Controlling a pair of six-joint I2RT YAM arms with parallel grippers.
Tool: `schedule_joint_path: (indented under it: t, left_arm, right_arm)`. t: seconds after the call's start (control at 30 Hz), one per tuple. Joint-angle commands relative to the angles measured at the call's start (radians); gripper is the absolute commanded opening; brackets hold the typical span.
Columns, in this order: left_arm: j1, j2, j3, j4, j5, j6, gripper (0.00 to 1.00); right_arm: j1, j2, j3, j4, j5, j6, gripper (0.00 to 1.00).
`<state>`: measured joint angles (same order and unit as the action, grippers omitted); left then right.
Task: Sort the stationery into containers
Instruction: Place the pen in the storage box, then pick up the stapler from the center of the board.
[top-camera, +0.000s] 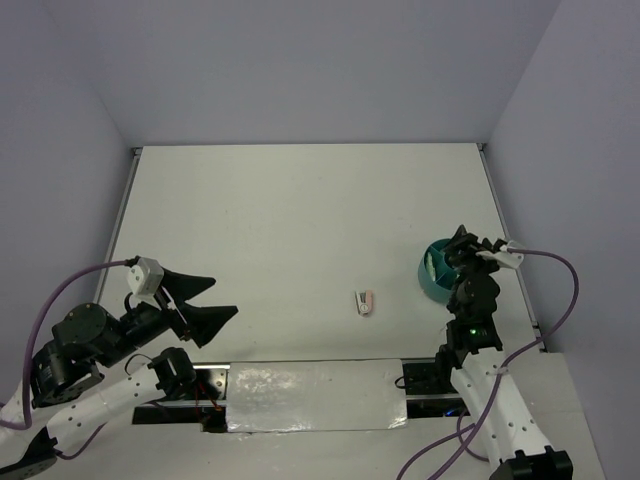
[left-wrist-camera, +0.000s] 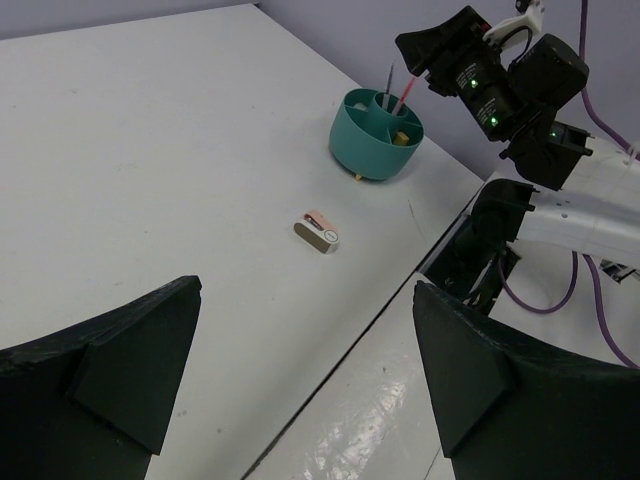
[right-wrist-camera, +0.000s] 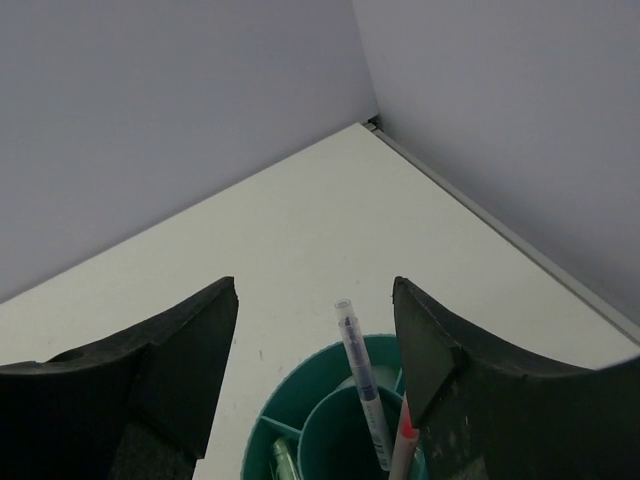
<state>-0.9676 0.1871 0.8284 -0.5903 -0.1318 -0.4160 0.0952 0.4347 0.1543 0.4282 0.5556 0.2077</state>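
The teal cup (top-camera: 432, 276) stands at the table's right side, divided into compartments. My right gripper (right-wrist-camera: 315, 285) hovers just above it, open. A thin grey pen (right-wrist-camera: 362, 385) stands free in the cup's centre compartment, between the fingers but touching neither. A pink-red pen (right-wrist-camera: 403, 445) leans beside it, and a mint green piece (right-wrist-camera: 283, 462) lies in an outer compartment. A yellow-brown block (left-wrist-camera: 403, 136) shows in another compartment. The pink-white mini stapler (top-camera: 364, 302) lies on the table left of the cup. My left gripper (top-camera: 224, 297) hangs open near the front left, holding nothing.
Lilac walls close the table at the back and both sides, and the cup (left-wrist-camera: 378, 140) sits near the right wall. A shiny strip (top-camera: 315, 395) runs along the near edge between the arm bases. A purple cable (top-camera: 560, 290) loops off the right arm.
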Motion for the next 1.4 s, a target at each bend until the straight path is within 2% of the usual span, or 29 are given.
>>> schedule_joint_path:
  t: [0.0,0.1,0.23,0.27,0.3,0.43,0.53,0.63,0.83,0.97,1.1,1.2,1.37]
  left_arm:
    - [-0.008,-0.008,0.003,0.053,0.015,0.028,0.99]
    - [-0.008,-0.006,0.006,0.050,0.001,0.025,0.99]
    - [-0.008,-0.020,0.014,0.031,-0.064,0.010,0.99]
    - [-0.008,-0.023,0.014,0.023,-0.095,-0.007,0.99]
    - [-0.006,-0.029,0.018,0.014,-0.157,-0.018,0.99]
    - [-0.006,-0.048,0.034,-0.052,-0.326,-0.079,0.99]
    - [-0.006,-0.041,0.043,-0.091,-0.423,-0.130,0.99]
    - [-0.005,-0.031,0.048,-0.105,-0.457,-0.142,0.99]
    - [-0.005,0.009,0.051,-0.118,-0.477,-0.161,0.99]
    - [-0.005,0.061,0.060,-0.152,-0.535,-0.188,0.99]
    - [-0.005,0.118,0.066,-0.169,-0.560,-0.207,0.99]
    - [0.007,0.172,0.069,-0.167,-0.551,-0.201,0.99]
    - [0.073,0.239,0.063,-0.134,-0.485,-0.159,0.99]
  right_arm:
    - [-0.006,-0.031,0.083,-0.092,-0.036,0.035,0.71]
    - [-0.005,-0.070,0.155,-0.163,-0.104,0.048,0.73]
    - [-0.005,-0.057,0.295,-0.383,-0.172,0.100,0.79]
    - [-0.003,-0.048,0.321,-0.413,-0.206,0.101,0.85]
    - [-0.002,-0.033,0.373,-0.448,-0.270,0.099,0.99]
    - [0.020,-0.001,0.464,-0.615,-0.426,0.079,1.00]
    - [0.066,0.010,0.510,-0.696,-0.486,0.046,1.00]
    - [0.139,0.051,0.551,-0.776,-0.505,0.010,1.00]
    - [0.403,0.208,0.608,-0.878,-0.384,0.022,1.00]
    - [0.477,0.347,0.582,-0.814,-0.437,0.085,0.99]
    - [0.575,0.458,0.561,-0.796,-0.367,0.143,0.96]
    - [0.646,0.591,0.562,-0.813,-0.315,0.177,0.96]
    - [0.702,0.700,0.536,-0.847,-0.261,0.280,0.92]
